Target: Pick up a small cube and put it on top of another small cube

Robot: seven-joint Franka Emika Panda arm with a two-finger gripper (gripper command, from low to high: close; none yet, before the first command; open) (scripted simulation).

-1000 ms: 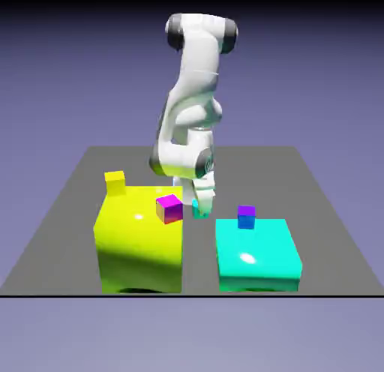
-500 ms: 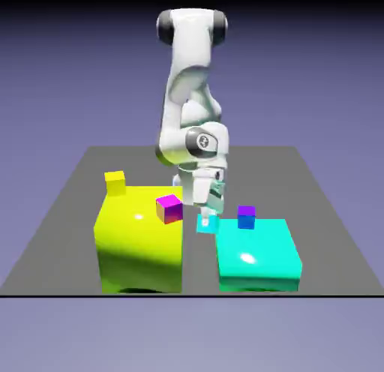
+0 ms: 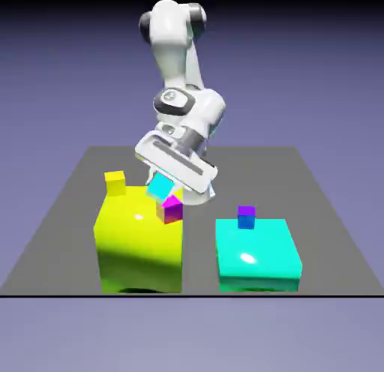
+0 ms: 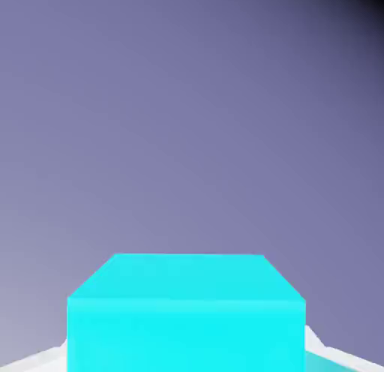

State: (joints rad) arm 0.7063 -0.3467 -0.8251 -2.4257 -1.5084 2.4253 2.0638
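Your dark table [image 3: 56,239] spreads beneath everything, with your white arm [image 3: 187,112] reaching over it, its hand tilted. On the exterior view's left you have the big yellow-green block [image 3: 140,247]; on its right sits the lower, glossy big cyan block [image 3: 258,256]. Your claw [image 3: 160,186] is closed on the small cyan cube [image 3: 160,187], held between its fingers. In your hand view the cube fills the space between the two fingers, hiding their tips, with pale parts showing at either side. In the exterior view you see it tilted, at the yellow-green block's upper right. You see the magenta-and-purple cube [image 3: 172,210] just below it; you can't tell whether they touch. Your small yellow cube [image 3: 115,183] shows upright at that block's far left corner, apart from the claw. The blue-and-purple cube [image 3: 247,217] shows at the big cyan block's far edge.
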